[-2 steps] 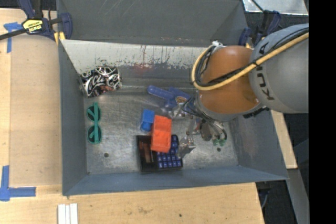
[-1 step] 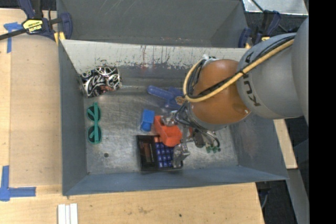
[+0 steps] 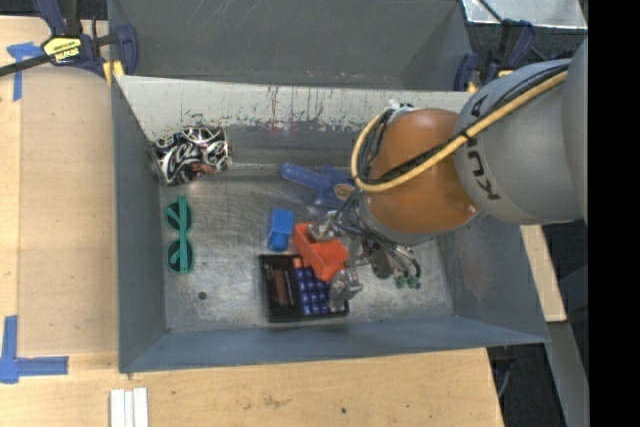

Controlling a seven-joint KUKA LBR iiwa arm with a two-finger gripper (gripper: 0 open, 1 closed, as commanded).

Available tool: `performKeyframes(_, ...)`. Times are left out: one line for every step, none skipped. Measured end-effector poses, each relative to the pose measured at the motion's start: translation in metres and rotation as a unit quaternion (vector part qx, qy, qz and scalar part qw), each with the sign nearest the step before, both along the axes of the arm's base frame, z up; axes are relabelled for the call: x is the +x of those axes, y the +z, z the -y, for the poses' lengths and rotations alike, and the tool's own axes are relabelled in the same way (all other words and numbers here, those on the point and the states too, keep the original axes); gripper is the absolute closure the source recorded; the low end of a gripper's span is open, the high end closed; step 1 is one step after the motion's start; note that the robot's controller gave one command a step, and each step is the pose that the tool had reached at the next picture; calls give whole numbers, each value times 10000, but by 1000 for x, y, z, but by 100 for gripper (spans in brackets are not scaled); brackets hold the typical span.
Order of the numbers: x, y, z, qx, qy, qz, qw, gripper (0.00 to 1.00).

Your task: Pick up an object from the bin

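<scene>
My gripper is low in the front middle of the bin, under the arm's orange cover. Right at its left side lies an orange plastic piece, partly over a black calculator with blue keys. A small blue block sits just left of the orange piece. Behind the gripper lies a blue tool with a long handle, its right end hidden under the arm. A small green bit lies on the floor to the gripper's right.
Green toy glasses lie near the left wall. A black-and-white patterned pouch rests in the back left corner. The arm covers part of the right half of the bin.
</scene>
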State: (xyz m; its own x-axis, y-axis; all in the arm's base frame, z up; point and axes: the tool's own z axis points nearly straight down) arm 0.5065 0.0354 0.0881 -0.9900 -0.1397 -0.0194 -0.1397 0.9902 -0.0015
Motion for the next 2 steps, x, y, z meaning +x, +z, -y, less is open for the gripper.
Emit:
performKeyframes(0, 0, 0, 0, 0, 0, 10000, 100)
performKeyframes(-15, 152, 10, -7, -20, -71, 10000, 100)
